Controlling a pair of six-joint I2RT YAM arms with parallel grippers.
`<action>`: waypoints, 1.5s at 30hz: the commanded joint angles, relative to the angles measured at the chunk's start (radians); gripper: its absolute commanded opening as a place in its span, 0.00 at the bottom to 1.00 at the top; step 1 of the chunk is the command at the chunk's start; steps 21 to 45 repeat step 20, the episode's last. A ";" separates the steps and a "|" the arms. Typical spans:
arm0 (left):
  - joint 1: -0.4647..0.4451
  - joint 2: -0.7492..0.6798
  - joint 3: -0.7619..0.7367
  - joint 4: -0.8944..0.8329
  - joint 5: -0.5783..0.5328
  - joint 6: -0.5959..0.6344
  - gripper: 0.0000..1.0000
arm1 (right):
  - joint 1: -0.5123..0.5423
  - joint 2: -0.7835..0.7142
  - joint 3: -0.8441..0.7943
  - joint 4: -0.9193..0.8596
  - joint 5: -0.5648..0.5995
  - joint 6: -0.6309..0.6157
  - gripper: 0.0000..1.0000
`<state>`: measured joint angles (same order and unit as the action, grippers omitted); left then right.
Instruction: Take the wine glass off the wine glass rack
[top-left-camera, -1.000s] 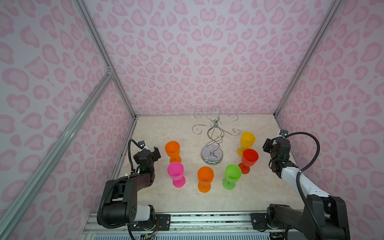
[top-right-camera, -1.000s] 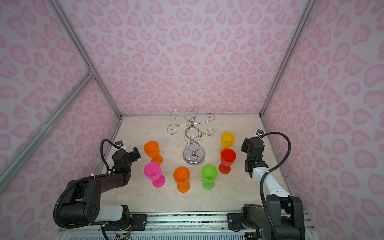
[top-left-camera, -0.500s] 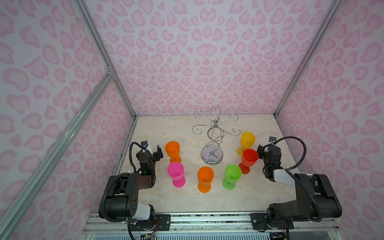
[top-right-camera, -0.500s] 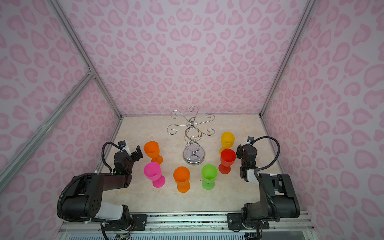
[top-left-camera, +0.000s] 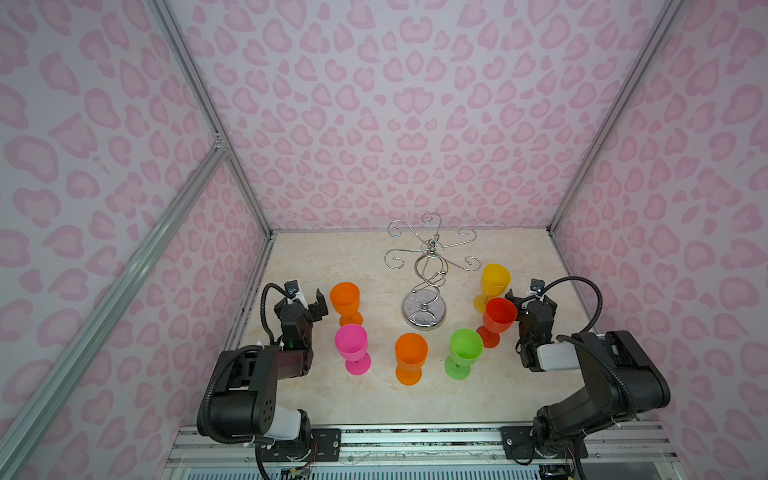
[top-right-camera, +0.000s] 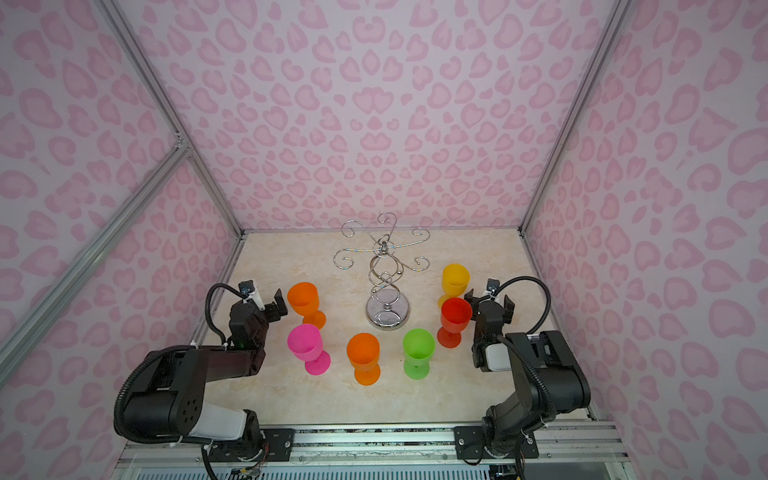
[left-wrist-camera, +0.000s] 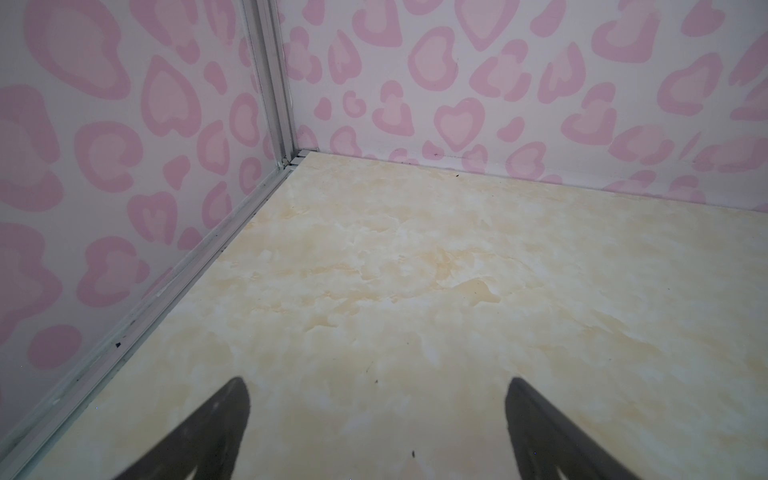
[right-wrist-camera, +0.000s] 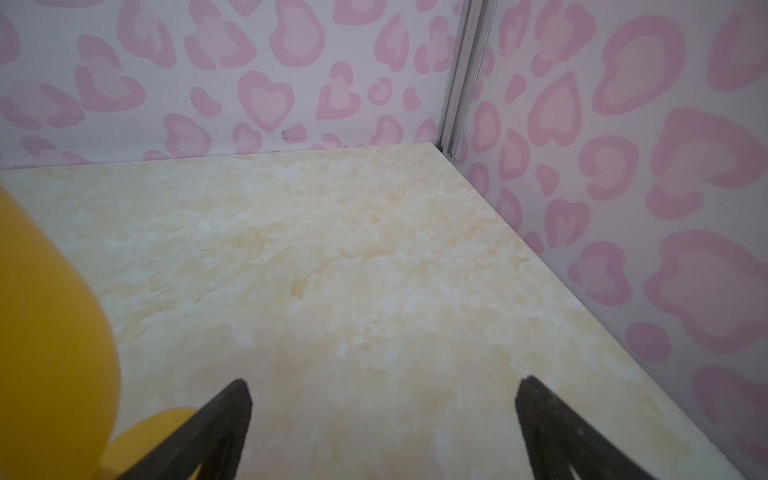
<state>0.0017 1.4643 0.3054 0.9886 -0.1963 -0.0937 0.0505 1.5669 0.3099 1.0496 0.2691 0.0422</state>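
Observation:
The chrome wine glass rack (top-left-camera: 415, 309) (top-right-camera: 379, 309) stands mid-table at the back, and its curled arms are bare. Several plastic wine glasses stand upright on the table around it: orange (top-left-camera: 344, 297), pink (top-left-camera: 351, 343), orange (top-left-camera: 411, 352), green (top-left-camera: 466, 348), red (top-left-camera: 500, 314) and yellow (top-left-camera: 495, 279). My left gripper (top-left-camera: 309, 297) (left-wrist-camera: 378, 386) is open and empty, left of the far orange glass. My right gripper (top-left-camera: 532, 298) (right-wrist-camera: 384, 386) is open and empty, just right of the red glass. In the right wrist view the yellow glass (right-wrist-camera: 54, 311) shows beside one finger.
Pink heart-patterned walls close the marbled table (top-left-camera: 374, 266) on three sides, with aluminium posts in the back corners (left-wrist-camera: 270, 83) (right-wrist-camera: 461, 83). Both arm bases sit on the front rail (top-left-camera: 415, 440).
The right arm has folded lower toward the front rail. The right gripper has shifted left, closer to the red glass, and its jaws stand wider. The glasses and rack have not moved.

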 joint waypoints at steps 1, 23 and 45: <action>0.001 0.006 0.009 0.019 -0.011 0.013 0.98 | 0.001 0.005 -0.007 0.050 0.021 -0.006 1.00; 0.000 0.007 0.011 0.015 -0.011 0.012 0.98 | 0.001 0.004 -0.008 0.049 0.021 -0.006 1.00; 0.000 0.007 0.011 0.015 -0.011 0.012 0.98 | 0.001 0.004 -0.008 0.049 0.021 -0.006 1.00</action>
